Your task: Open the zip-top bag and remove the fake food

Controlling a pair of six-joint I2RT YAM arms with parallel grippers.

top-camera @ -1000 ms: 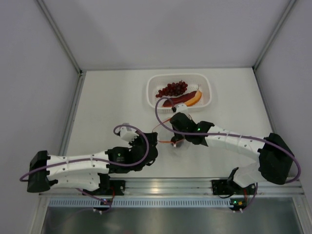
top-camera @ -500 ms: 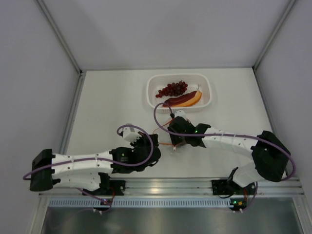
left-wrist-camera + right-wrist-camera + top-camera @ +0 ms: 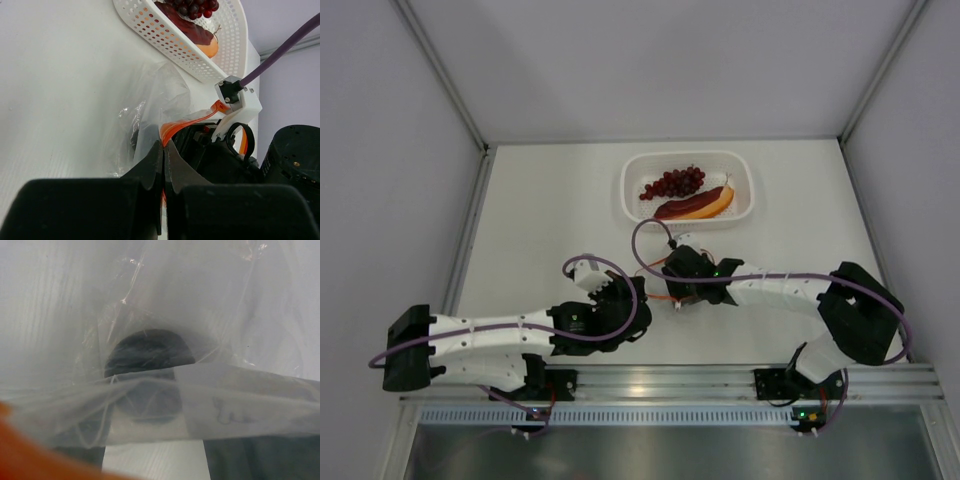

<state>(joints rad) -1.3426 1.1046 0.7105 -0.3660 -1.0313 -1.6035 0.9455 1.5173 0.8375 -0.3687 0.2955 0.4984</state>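
Observation:
The clear zip-top bag (image 3: 150,107) lies on the table between my two grippers, its orange-red zip strip (image 3: 187,122) lifted. My left gripper (image 3: 164,146) is shut on that strip at the bag's near edge; in the top view it (image 3: 636,298) sits just left of the bag. My right gripper (image 3: 152,445) is open at the bag's mouth, its dark fingers (image 3: 250,460) showing through a plastic layer. The small dark round fruit (image 3: 149,347) lies in the bag just ahead of them. The grape cluster (image 3: 674,182) and the hot-dog piece (image 3: 698,204) lie in the basket.
The white perforated basket (image 3: 635,170) stands at the back of the table, just beyond the bag; its wall shows in the left wrist view (image 3: 165,40). Grey walls close in the left, right and back sides. A metal rail (image 3: 650,382) runs along the near edge.
My right arm has drawn left and nearer, bringing its gripper down to the bag. My left gripper has barely moved, still holding the strip.

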